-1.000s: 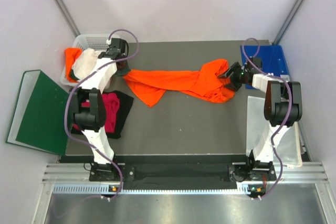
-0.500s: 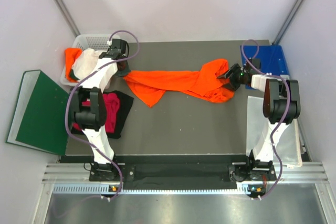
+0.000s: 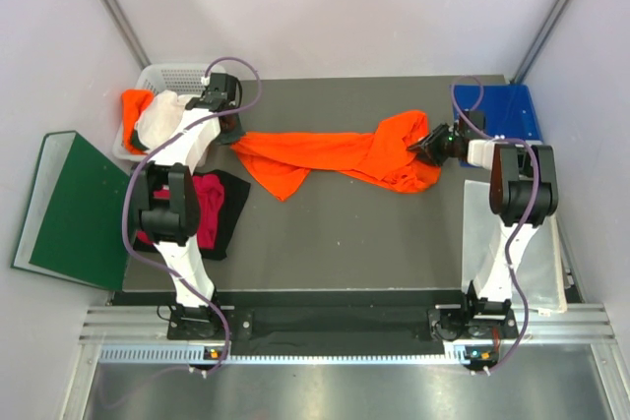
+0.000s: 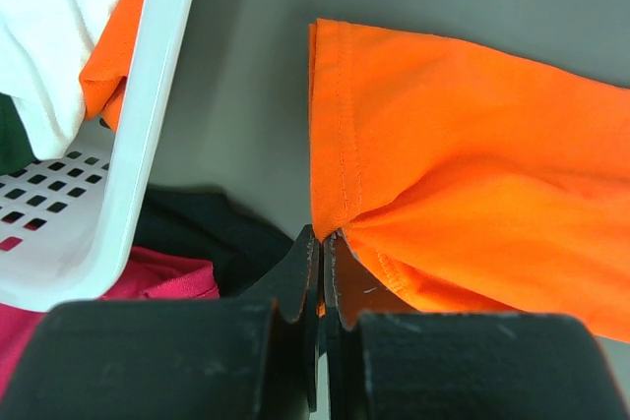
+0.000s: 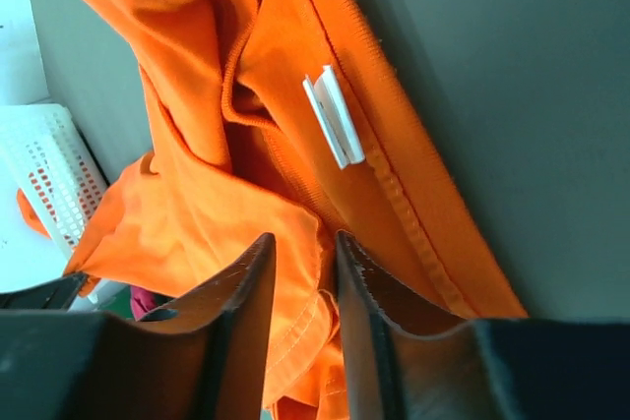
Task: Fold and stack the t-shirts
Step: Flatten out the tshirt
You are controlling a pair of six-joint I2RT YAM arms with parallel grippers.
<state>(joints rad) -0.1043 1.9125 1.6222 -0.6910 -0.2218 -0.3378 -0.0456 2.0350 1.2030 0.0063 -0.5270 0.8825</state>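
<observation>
The right tool point(image 5: 302, 243) has drawn its jaws in around a fold of the orange t-shirt point(image 3: 325, 150); whether it grips yet, I cannot tell. The left tool point(image 4: 322, 243) stays clamped on the far hem, so the shirt, lying between both tools, looks nearly ready for spreading.

Your bright orange t-shirt point(image 3: 325, 152) lies unfolded, pulled into a long rumpled band across the far half of the table point(image 3: 345, 233). Its left hem is gathered to a point, and its right end is heaped with the white neck label point(image 5: 335, 130) showing. At the left edge, a magenta t-shirt point(image 3: 204, 209) lies folded on a black one point(image 3: 234, 194). A white t-shirt point(image 3: 157, 117) and another orange one point(image 3: 133, 103) lie in the basket point(image 3: 177, 74).
</observation>
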